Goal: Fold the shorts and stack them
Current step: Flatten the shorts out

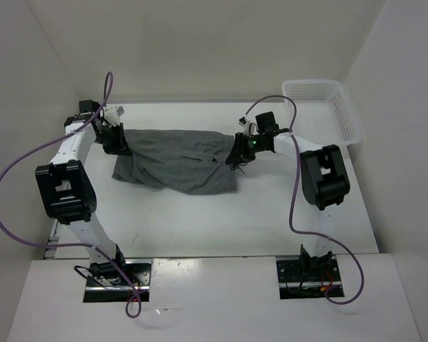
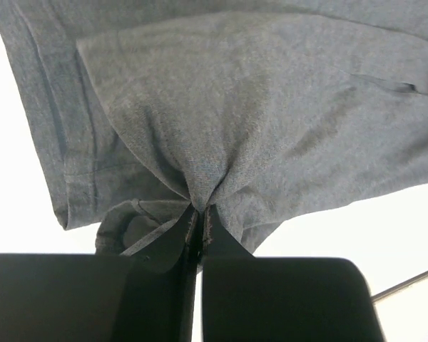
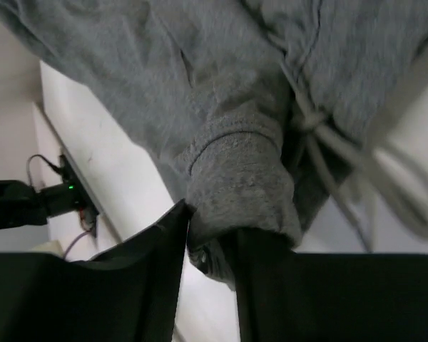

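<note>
Grey shorts (image 1: pixel 178 160), pinched at both ends

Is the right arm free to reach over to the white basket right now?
Probably not yet. The basket sits close by at the far right corner with nothing between, but the right arm has its jaws closed on the shorts, so it would drag them along.
</note>
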Available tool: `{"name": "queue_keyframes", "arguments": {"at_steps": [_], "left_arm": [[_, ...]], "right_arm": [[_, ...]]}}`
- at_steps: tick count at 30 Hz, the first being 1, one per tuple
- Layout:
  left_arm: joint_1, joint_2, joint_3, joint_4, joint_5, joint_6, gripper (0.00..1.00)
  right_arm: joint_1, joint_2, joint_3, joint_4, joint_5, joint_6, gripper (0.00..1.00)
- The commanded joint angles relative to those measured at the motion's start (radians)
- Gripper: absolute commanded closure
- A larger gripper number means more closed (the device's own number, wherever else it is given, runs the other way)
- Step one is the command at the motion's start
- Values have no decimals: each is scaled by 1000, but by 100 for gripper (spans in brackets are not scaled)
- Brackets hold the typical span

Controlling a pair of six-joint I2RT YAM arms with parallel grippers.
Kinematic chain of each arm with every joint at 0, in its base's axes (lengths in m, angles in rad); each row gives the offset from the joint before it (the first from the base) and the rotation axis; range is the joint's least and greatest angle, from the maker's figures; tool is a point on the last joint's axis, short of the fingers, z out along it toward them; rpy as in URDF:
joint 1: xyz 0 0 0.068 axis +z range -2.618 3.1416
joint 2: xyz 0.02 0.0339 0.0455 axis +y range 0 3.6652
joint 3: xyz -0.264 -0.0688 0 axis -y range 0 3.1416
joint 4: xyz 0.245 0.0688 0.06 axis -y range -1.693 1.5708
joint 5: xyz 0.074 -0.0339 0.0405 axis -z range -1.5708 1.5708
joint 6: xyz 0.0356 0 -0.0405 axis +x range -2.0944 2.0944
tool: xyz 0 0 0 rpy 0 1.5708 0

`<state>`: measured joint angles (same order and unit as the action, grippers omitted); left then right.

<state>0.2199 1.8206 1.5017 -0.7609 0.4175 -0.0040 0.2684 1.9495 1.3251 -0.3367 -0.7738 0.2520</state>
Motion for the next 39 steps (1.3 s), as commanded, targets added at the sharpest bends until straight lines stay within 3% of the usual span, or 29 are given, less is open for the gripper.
{"name": "queue_keyframes", "arguments": {"at_steps": [1,2,4,7,9,12,15,18,19,23,25,28,32,39], "left_arm": [[3,-37,98,-28,33,4,100],[3,-26,129,-28,33,4,100],[3,-8,258,-28,-14,4,100],[21,45,444,-28,-88,4,100],[32,68,644,-28,-98,4,100],[41,48,748,-28,-77,4,99],[41,-45,656,-28,-33,4,91],[21,-194,374,-37,12,4,83],[21,-222,219,-47,30,4,81],[12,-337,-134,-191,91,4,59],[0,-384,-254,-263,115,4,44],[-11,-394,-398,-350,84,4,38],[18,-330,-377,-211,-2,4,36],[27,-117,-187,92,-28,4,35]], "right_arm": [[34,48,126,137,27,99,74],[34,48,204,146,27,99,88],[34,74,316,116,51,39,99],[8,123,648,67,74,-34,100],[-4,146,762,45,65,-69,100],[-5,100,849,-28,18,-201,100],[-14,5,745,-97,-54,-305,100],[-14,-87,523,-179,-59,-437,100],[-14,-105,478,-202,-44,-483,100],[55,-198,248,-320,96,-799,100],[115,-247,110,-350,178,-884,100],[163,-294,-27,-370,229,-959,100],[175,-322,-98,-371,268,-973,100],[175,-342,-144,-361,301,-985,100]]}}
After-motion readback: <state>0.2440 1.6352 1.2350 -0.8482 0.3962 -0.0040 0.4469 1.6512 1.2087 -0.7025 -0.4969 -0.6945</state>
